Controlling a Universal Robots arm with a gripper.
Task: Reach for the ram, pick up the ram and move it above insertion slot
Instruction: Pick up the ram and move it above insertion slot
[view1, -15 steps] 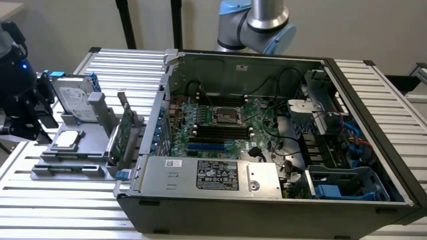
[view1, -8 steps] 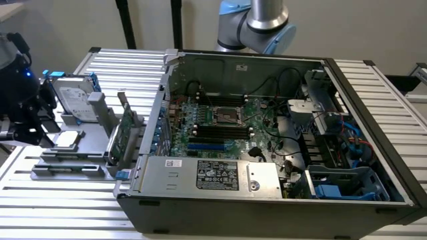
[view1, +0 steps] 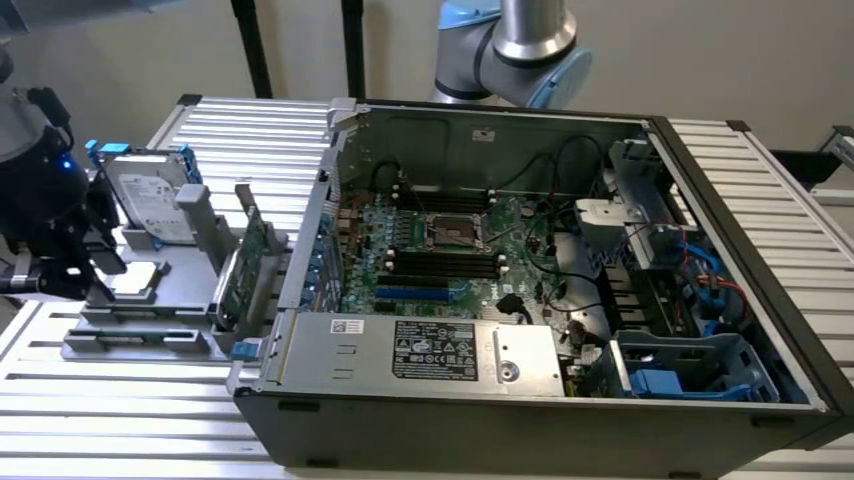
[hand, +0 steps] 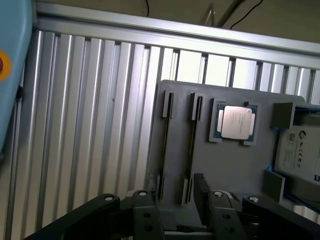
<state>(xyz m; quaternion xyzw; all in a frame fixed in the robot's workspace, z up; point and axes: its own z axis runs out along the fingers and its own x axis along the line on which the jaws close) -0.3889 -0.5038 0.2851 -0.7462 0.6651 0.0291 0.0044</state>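
A ribbed aluminium table (hand: 90, 125) carries a matte grey fixture (hand: 240, 165). The ram (hand: 193, 145), edge-on as a thin dark strip, stands between the fixture's slotted posts, just beyond the black gripper (hand: 176, 212), whose jaws are spread and grasp nothing. A square, metal-lidded processor (hand: 235, 122) lies beside it.

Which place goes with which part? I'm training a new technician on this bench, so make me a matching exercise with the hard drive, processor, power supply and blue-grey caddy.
Things:
1. hard drive
2. processor
3. power supply
4. blue-grey caddy

Places:
A. inside the case, near corner at the exterior view's right
B. lying flat on the grey holder
C. inside the case, along its near wall, label facing up
D. propped on edge on the grey holder

Pairs: 1-D, 2-B, 3-C, 4-A
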